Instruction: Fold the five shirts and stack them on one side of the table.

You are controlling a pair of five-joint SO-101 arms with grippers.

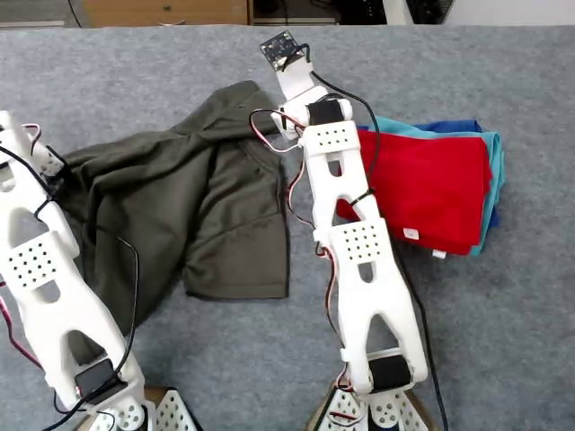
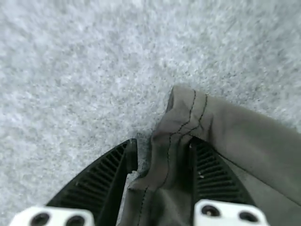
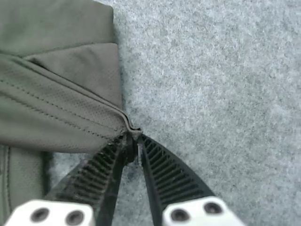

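Observation:
An olive green shirt (image 1: 207,197) lies crumpled and partly spread on the grey table, left of centre. My left gripper (image 1: 51,167) is at the shirt's left edge; in the left wrist view the gripper (image 2: 162,148) is part open around a stitched corner of the olive shirt (image 2: 235,136). My right gripper (image 1: 286,115) is at the shirt's far right edge, and in its wrist view this gripper (image 3: 135,140) pinches a hem seam of the shirt (image 3: 56,94). On the right side lies a folded stack with a red shirt (image 1: 431,189) on top.
Under the red shirt, a teal shirt (image 1: 492,162) and a blue shirt (image 1: 454,126) peek out of the stack. The right arm's links (image 1: 355,242) stretch between the olive shirt and the stack. Bare grey table (image 1: 503,341) lies at the near right.

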